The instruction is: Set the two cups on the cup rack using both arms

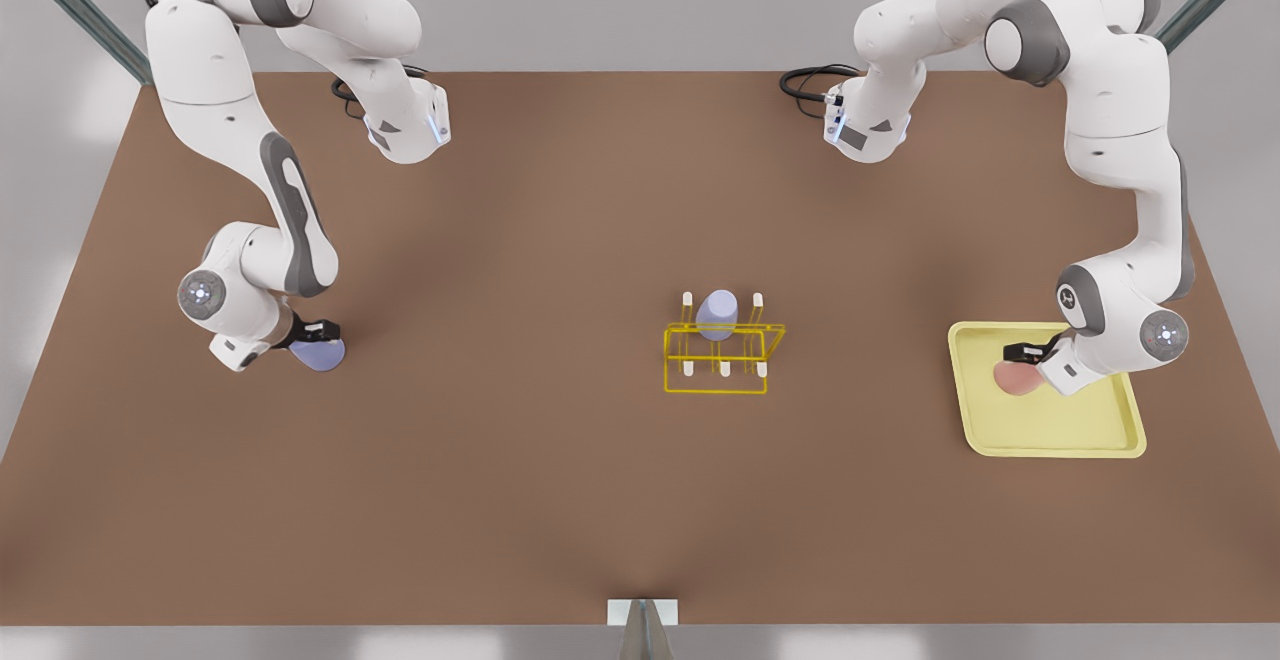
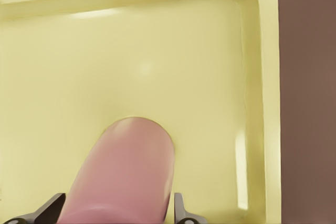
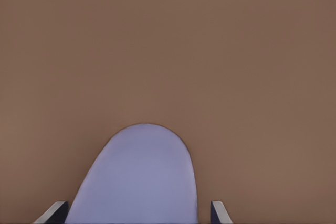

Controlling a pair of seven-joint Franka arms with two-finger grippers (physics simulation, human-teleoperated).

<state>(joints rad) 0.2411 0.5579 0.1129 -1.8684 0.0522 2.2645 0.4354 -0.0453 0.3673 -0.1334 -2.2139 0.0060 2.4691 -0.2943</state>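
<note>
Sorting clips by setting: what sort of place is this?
Likely a simulated tabletop test bench: a bare brown table, a wire cup rack and a yellow tray between two arms.

You can't see the pink cup [image 1: 1015, 378] whole in front view: the left gripper [image 1: 1030, 353] and wrist cover its far part. In left wrist view the cup's rim end is cut off by the pic edge, fingertips [image 2: 179, 208] barely poke in, and the yellow tray [image 2: 262, 77] runs off-frame. Same w/ the lavender cup [image 3: 139, 177] in the right gripper [image 1: 318, 332]: rim cut off, finger bases out of frame. Rack pegs [image 1: 688, 300] too small to count reliably.
</note>
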